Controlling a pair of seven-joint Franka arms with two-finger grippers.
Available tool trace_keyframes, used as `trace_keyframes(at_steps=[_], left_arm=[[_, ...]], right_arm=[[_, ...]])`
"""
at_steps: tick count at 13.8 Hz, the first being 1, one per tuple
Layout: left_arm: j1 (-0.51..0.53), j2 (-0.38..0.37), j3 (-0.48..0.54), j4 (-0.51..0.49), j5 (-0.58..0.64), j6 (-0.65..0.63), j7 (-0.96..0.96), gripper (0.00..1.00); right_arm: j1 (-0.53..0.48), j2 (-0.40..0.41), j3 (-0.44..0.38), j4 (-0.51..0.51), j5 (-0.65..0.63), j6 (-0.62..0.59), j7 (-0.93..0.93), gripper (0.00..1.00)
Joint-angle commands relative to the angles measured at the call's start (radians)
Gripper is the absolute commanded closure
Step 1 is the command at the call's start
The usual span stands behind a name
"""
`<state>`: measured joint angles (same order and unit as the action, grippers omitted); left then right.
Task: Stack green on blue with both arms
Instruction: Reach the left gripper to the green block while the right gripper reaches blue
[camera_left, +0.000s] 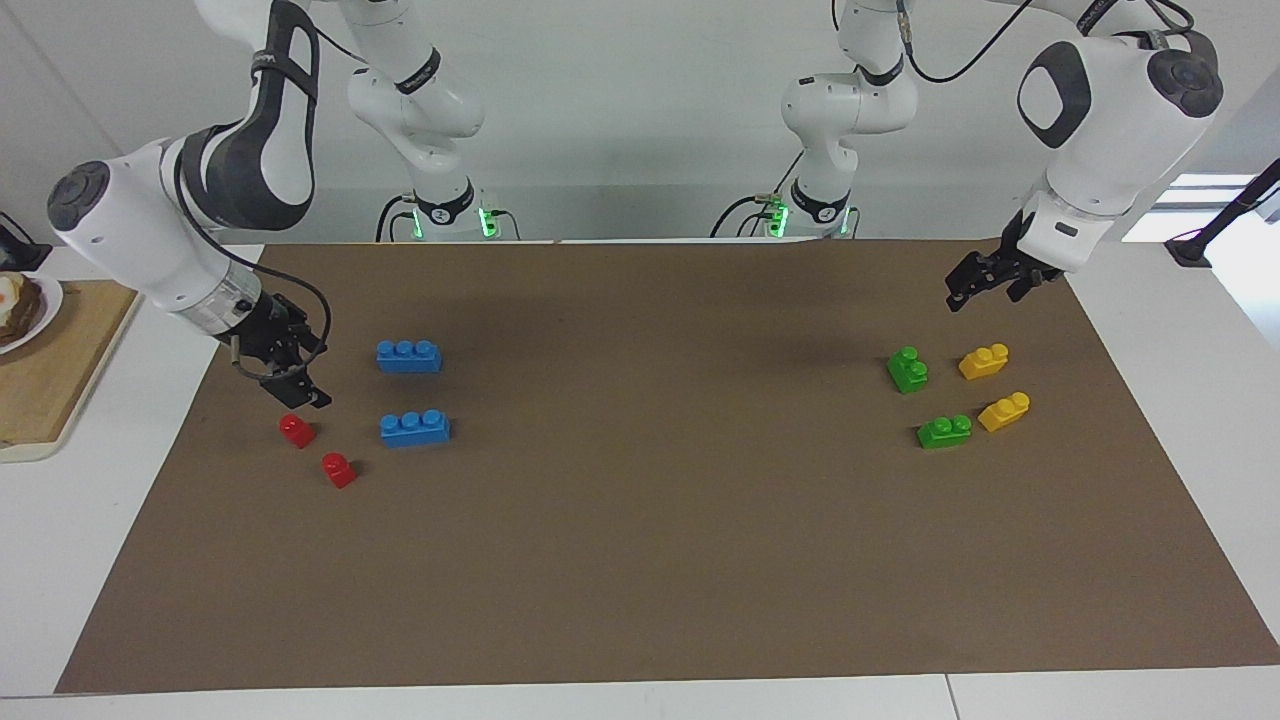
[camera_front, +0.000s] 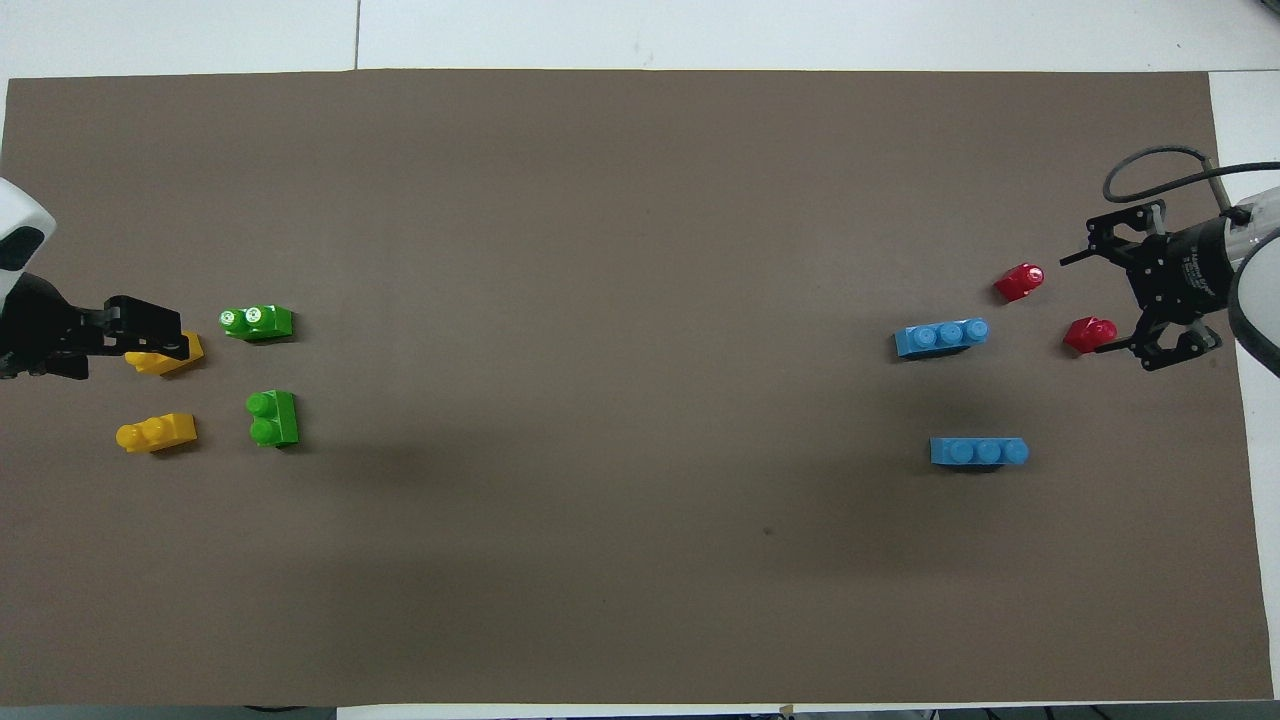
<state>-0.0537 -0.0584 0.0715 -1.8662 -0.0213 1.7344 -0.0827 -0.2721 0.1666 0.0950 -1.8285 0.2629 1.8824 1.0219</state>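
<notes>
The surface (camera_left: 640, 560) is covered with plain brown, white at its edges. Two bricks are bright green (camera_left: 908, 369) (camera_left: 945, 431), two yellow (camera_left: 984, 361) (camera_left: 1005, 411), two blue (camera_left: 409, 356) (camera_left: 415, 428), two red (camera_left: 297, 430) (camera_left: 339, 469). Both arms (camera_left: 1110, 110) are glossy white with dark grey patches; each end effector (camera_left: 1000, 280) (camera_left: 290, 375) is black.

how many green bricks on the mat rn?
2, both toward the left arm's end of the mat, each beside a yellow brick: one green brick nearer the robots, the other green brick farther from them. None looks hidden.
</notes>
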Motion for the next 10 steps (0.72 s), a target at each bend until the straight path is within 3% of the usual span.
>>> trace_keyframes(at_steps=[1,10], left_arm=[[0.005,-0.086,-0.006,-0.194,0.004,0.129,-0.005,0.0],[0.011,-0.066,-0.006,-0.373,0.003,0.304,-0.011,0.0]], right_arm=[[-0.025,0.042,0.011,-0.011,0.084,0.024,0.067,0.0],[0.024,0.065,0.014,-0.12,0.145,0.176,0.115,0.0]])
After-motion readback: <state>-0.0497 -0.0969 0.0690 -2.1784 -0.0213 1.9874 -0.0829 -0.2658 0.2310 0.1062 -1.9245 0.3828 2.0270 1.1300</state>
